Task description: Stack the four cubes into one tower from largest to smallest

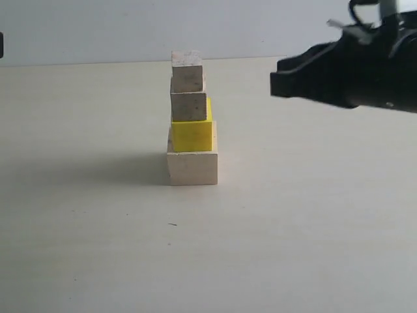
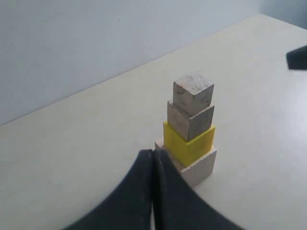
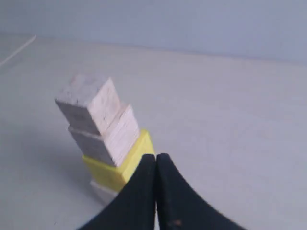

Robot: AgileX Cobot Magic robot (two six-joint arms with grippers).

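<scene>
My right gripper (image 1: 279,81) hangs apart from the tower (image 1: 191,124), closed tight on nothing; my left gripper (image 2: 152,155), equally closed and empty, hangs well above the table.

Large cube (image 1: 192,167), medium cube (image 1: 189,106), small cube (image 1: 187,75): unpainted pale wood, matt, faces speckled and slightly rough. Yellow cube (image 1: 191,135): bright paint, smooth, matt. Table (image 1: 98,248): off-white, smooth, matt. Left gripper (image 2: 153,155), right gripper (image 3: 156,160): black, matt, plastic-looking.

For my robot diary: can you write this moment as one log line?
tower: four high, standing | left claw: shut, empty | right claw: shut, empty
</scene>
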